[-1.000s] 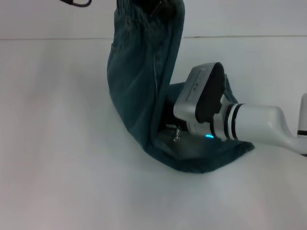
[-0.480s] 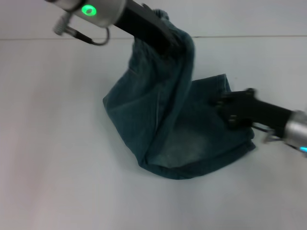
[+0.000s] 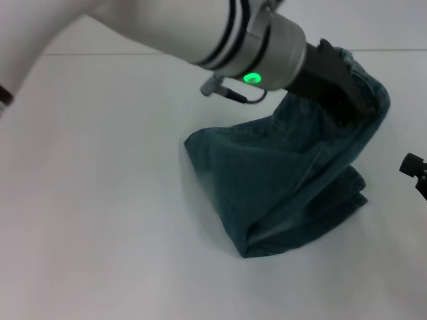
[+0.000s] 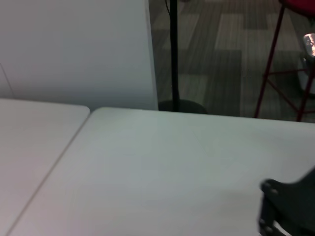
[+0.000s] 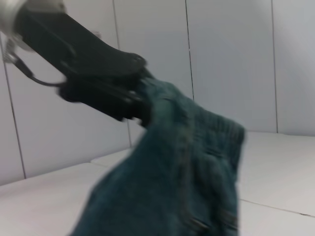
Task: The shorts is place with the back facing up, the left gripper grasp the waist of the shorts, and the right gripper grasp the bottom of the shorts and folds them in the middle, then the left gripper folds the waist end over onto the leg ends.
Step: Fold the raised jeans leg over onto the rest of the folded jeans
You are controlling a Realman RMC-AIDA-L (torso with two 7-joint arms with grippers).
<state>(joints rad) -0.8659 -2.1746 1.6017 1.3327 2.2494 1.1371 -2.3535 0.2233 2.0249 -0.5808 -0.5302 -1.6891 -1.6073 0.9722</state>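
While the left gripper [image 3: 350, 110] clamps the waist [image 3: 363, 83] at the upper right of the head view, the shorts [image 3: 280, 180] hang from it in a slanted sheet down to the worktop [image 3: 100, 220]. The left arm [image 3: 173, 27] enters from the upper left corner, white with black rings, and a green light [image 3: 251, 78] glows on its wrist just before the black gripper. A thin cable loop [image 3: 227, 93] sits under that wrist.

The lower part of the shorts rests on the worktop right of centre. Its folded edge lies at the lower middle of the frame, and stacked denim layers show at the right, below the raised waist.

The right gripper [image 3: 415, 170] appears only as a black tip at the right edge of the head view, apart from the shorts and touching no cloth. Whether it is released or clenched cannot be told.

The right wrist view shows the left gripper [image 5: 140, 105] clenched on the puckered waist [image 5: 216, 128], with denim draping downward from the grip. The left wrist view shows bare worktop [image 4: 162, 167] and a black part at its lower right corner.
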